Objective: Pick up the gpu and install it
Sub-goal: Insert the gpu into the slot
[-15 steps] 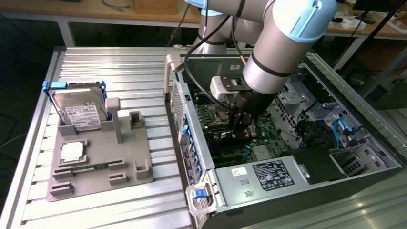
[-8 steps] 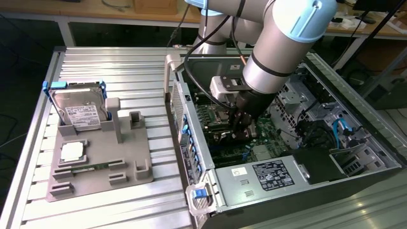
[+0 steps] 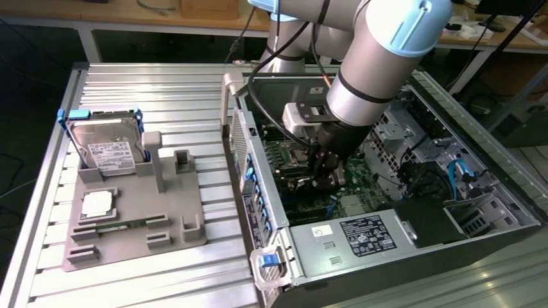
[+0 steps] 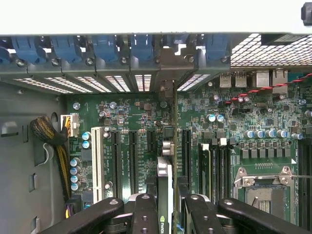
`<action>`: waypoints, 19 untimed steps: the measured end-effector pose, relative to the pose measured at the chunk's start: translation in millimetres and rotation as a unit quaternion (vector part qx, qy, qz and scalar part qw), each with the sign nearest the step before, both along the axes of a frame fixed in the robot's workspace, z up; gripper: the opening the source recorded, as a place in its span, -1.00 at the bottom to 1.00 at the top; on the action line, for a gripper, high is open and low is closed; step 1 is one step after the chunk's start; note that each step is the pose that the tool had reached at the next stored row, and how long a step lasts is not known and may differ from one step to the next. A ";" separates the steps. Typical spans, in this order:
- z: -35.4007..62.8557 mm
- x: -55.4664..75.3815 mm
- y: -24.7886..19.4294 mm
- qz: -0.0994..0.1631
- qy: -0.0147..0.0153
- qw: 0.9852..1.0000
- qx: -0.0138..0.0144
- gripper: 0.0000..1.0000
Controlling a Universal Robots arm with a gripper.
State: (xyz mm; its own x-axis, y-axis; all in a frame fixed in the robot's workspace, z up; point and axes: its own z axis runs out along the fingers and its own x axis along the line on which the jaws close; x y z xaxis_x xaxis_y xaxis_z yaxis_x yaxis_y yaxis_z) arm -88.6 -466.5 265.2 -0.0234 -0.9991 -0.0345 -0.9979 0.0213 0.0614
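In the exterior view, the arm is hanging down into the open computer case (image 3: 265,192) in the middle of the frame. The gripper (image 3: 324,179) is sitting low, just over the green board inside. At the left of the frame, a grey tray (image 3: 128,244) is lying on the worktop (image 3: 154,83). It is holding the hard drive (image 3: 107,151) and the memory stick (image 3: 120,224).

In the wrist view, the two dark fingers (image 4: 145,214) are standing narrow and squeezing the gpu (image 4: 165,183) between them. The gpu is showing its thin edge. It is standing upright over the motherboard (image 4: 122,117), among the long black slots (image 4: 131,156). It is running from the fingers toward the back wall of the case. Its metal end seems to be reaching the row of blue clips (image 4: 102,48) there.

So I think the picking up is done and the putting in is going on. I cannot tell if the gpu is pushed all the way into its slot. The fingers are holding it, so the job is looking close to done but not finished.
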 end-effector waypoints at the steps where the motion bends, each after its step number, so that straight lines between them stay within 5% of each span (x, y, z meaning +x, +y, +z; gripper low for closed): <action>1: -0.3 0.0 0.0 0.000 0.000 1.000 0.000 -0.47; 19: 1.9 0.0 0.1 0.000 0.000 1.000 0.000 -0.47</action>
State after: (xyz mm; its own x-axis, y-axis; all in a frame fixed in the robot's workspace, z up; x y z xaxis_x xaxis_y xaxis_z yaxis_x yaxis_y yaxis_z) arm -88.5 -466.4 267.1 -0.0232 -0.9991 -0.0350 -0.9979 0.0210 0.0616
